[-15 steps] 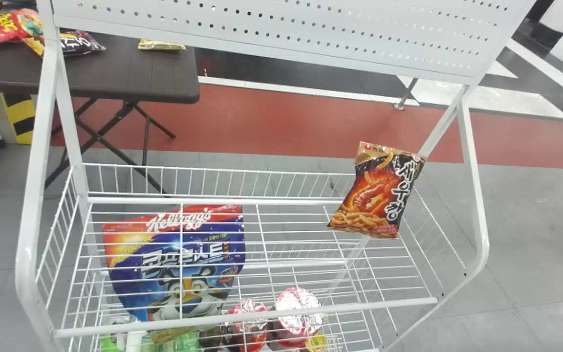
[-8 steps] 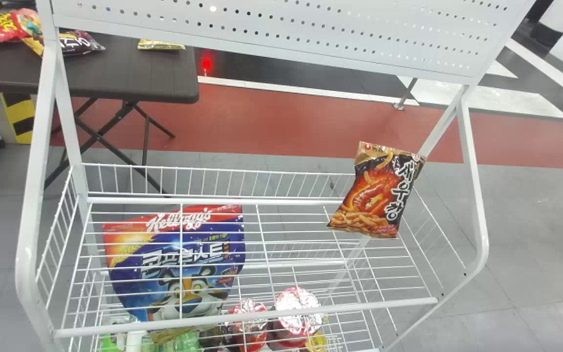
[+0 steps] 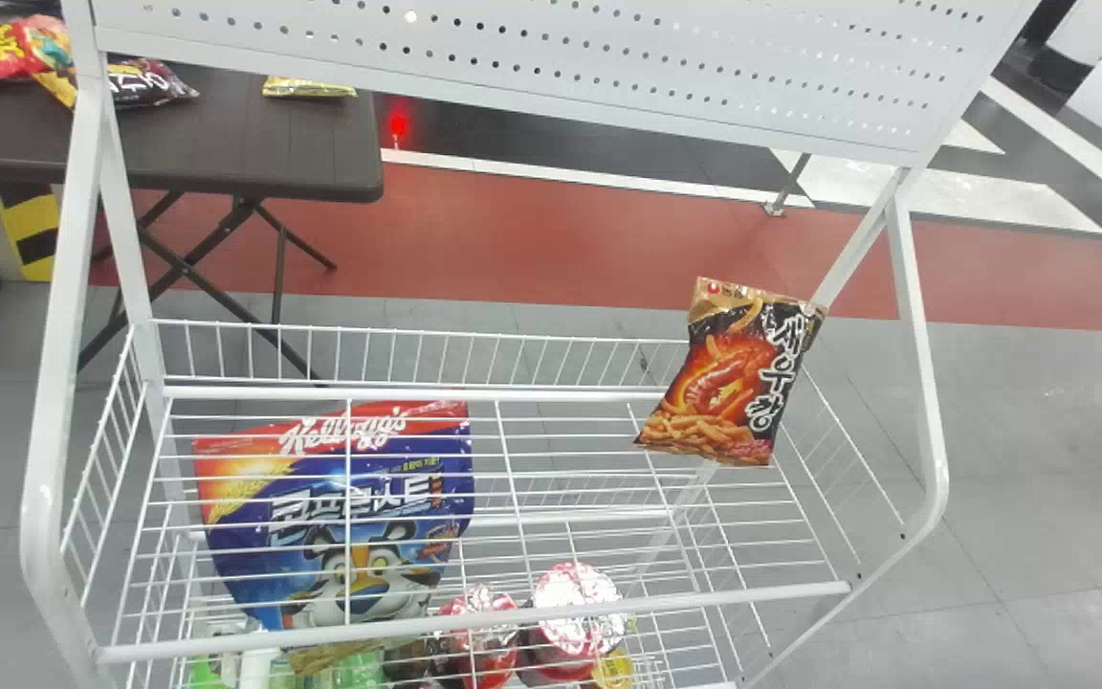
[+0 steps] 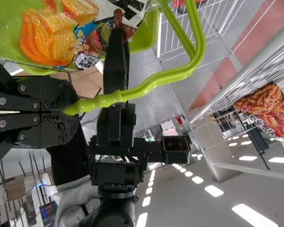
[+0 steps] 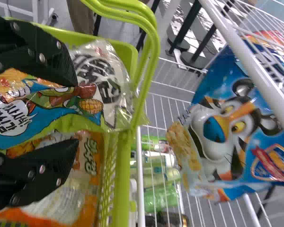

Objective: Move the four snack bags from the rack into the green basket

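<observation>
Left tool clamps the green handle; released right tool partly hides snack bags.

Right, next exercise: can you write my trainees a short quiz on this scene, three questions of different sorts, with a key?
1. What does the left tool hold?
A) a bottle
B) the handle of the green basket
C) a cup

2. True or false: the fingers of the right tool stand apart.

3. Fill in: in the head view, the black snack bag is toward the ____ end of the rack, and the cereal bag toward the opposite end.

Key: 1 B; 2 true; 3 right
</observation>
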Tool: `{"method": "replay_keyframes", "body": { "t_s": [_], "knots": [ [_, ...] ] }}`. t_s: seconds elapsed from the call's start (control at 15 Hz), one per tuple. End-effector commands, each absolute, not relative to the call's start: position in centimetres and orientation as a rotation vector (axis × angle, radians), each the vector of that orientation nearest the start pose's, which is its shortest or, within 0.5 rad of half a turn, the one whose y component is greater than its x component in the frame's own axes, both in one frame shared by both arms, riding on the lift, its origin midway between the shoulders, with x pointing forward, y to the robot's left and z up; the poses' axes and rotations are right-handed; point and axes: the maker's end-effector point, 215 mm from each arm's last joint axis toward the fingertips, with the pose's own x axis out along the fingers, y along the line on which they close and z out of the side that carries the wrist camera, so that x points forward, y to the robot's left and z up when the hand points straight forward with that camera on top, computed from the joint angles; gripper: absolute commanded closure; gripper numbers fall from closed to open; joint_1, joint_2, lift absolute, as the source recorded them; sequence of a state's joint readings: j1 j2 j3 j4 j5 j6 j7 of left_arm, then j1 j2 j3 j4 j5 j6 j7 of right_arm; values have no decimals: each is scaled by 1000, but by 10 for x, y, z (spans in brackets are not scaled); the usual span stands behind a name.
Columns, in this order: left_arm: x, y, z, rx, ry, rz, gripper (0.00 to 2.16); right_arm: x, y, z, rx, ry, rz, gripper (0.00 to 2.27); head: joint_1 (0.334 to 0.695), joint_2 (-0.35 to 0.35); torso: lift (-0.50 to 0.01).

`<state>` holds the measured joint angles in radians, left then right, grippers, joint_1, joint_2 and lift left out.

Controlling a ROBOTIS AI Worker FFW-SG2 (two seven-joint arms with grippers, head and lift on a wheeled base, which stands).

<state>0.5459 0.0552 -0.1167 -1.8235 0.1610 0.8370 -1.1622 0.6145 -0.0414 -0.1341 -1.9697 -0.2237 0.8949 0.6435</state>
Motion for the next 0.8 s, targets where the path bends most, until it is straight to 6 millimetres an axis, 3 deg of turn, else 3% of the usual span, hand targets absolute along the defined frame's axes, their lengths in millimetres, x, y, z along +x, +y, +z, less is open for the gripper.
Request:
{"method": "replay_keyframes", "body": {
  "t_s": [0.0, 0.2, 0.33, 0.47, 0.53, 0.73],
  "knots": [
    [162, -18, -513, -761, 961, -1190, 2024, 239, -170, -567, 500, 969, 467, 56, 695, -350, 0],
    [163, -19, -513, -758, 961, -1191, 2024, 261, -211, -539, 543, 867, 425, 56, 695, -350, 0],
    [162, -22, -513, -752, 962, -1198, 2024, 292, -237, -507, 497, 754, 389, 56, 695, -350, 0],
    [160, -23, -515, -747, 972, -1198, 2024, 334, -263, -467, 442, 609, 346, 56, 695, -350, 0],
    [160, -23, -515, -747, 972, -1198, 2024, 365, -278, -440, 389, 508, 318, 56, 695, -350, 0],
    [160, -23, -515, -745, 971, -1198, 2024, 441, -316, -393, 247, 304, 189, 60, 695, -350, 0]
  ]
}}
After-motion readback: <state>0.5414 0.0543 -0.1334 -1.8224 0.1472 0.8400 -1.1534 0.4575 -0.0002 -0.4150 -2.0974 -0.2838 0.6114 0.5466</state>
